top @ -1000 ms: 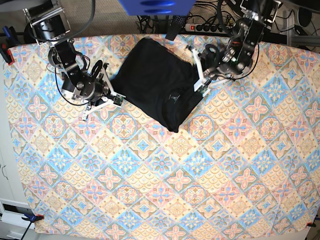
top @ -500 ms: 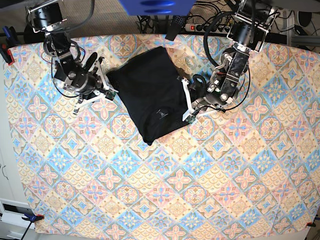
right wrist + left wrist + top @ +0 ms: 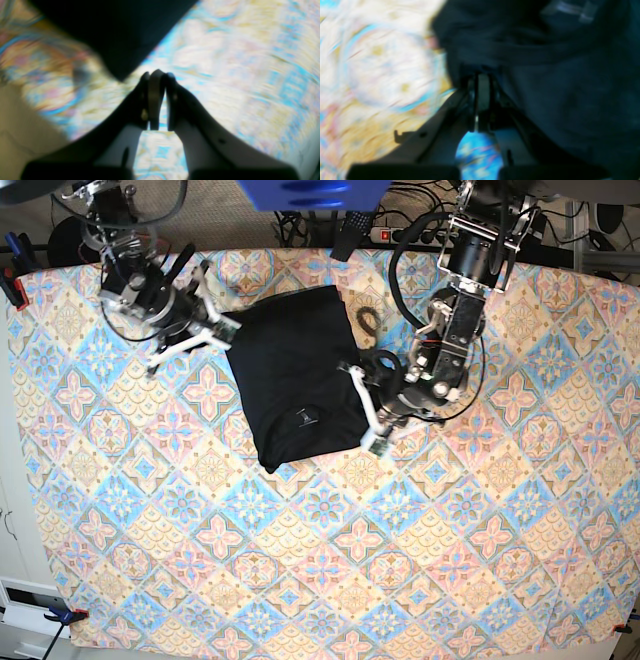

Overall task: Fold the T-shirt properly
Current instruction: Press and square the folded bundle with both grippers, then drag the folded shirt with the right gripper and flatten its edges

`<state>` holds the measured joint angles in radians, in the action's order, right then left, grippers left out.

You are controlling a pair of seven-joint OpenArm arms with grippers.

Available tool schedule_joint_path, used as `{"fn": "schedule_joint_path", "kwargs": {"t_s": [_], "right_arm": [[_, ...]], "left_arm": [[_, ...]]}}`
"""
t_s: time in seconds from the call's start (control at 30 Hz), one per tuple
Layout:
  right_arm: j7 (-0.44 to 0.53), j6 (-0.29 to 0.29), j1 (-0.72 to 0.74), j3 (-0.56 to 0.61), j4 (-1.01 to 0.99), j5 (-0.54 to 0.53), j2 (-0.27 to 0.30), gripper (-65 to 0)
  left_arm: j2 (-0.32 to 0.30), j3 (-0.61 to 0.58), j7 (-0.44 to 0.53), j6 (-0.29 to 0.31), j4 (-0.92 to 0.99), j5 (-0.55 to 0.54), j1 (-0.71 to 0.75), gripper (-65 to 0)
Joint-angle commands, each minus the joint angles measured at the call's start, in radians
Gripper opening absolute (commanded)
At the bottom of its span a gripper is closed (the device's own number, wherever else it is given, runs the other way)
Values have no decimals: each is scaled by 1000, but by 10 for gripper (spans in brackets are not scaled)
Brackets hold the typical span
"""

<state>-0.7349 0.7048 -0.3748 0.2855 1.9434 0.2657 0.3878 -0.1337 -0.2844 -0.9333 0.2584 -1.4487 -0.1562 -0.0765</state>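
Note:
The black T-shirt (image 3: 295,370) lies folded into a rough rectangle on the patterned cloth, back centre, with its small neck label (image 3: 303,417) facing up. My left gripper (image 3: 370,435) is at the shirt's right edge. In the left wrist view the left gripper (image 3: 482,75) is shut, its tips buried in the T-shirt (image 3: 557,87) edge. My right gripper (image 3: 228,330) is at the shirt's back left corner. In the right wrist view the right gripper (image 3: 157,73) is shut with nothing between its fingers, and the T-shirt (image 3: 120,32) corner ends just left of them.
The patterned tablecloth (image 3: 320,560) covers the whole table. A black cable loop (image 3: 366,314) on my left arm hangs over it beside the shirt's back right corner. A power strip and cables (image 3: 405,232) run along the back edge. Clamps (image 3: 10,280) hold the cloth at the left.
The shirt has slid left and toward the front and turned, its long edges now nearly straight. The left arm swept inward with it; the right arm moved toward the back.

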Motion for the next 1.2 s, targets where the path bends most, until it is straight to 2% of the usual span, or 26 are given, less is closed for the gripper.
{"fn": "schedule_joint_path", "kwargs": {"t_s": [0.0,0.1,0.3,0.53,0.67,0.83,1.17], "right_arm": [[27,-7,10,25,27,-10,1,-616],[28,-7,18,122,31,-10,-20,-628],[19,-7,98,257,31,-10,-138,-634],[18,-7,181,349,-11,-12,-267,-635],[18,-7,241,389,-129,-12,-339,-635],[18,-7,326,386,-315,-9,-439,-635],[22,-7,445,383,-605,-9,-450,-636]], "left_arm": [[-7,43,20,-1,-54,-10,5,-650],[-25,184,17,-1,-171,-53,82,-650],[-36,389,12,2,-347,-148,268,-650],[-34,509,12,2,-409,-211,395,-650],[-31,546,10,2,-409,-245,426,-650],[-31,589,10,2,-413,-276,436,-650],[-34,661,10,2,-413,-329,436,-650]]}}
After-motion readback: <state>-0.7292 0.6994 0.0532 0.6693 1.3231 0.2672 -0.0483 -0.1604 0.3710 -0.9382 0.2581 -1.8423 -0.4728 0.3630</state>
